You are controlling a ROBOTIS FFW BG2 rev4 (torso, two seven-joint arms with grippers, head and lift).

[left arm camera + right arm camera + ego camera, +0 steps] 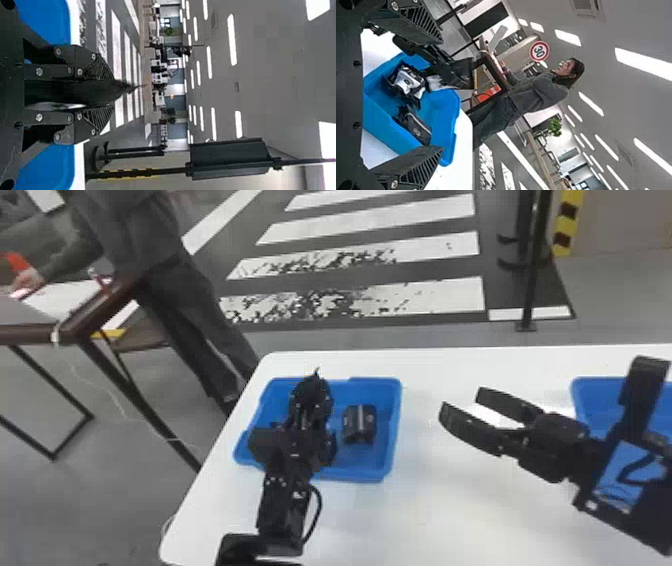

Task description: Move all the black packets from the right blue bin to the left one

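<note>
L fingers [304, 415] on blk pkt [93, 90], at L bin [394, 420]

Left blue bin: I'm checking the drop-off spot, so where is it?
In the head view, the left blue bin sits toward the left end of the white table, beneath the left arm.
</note>
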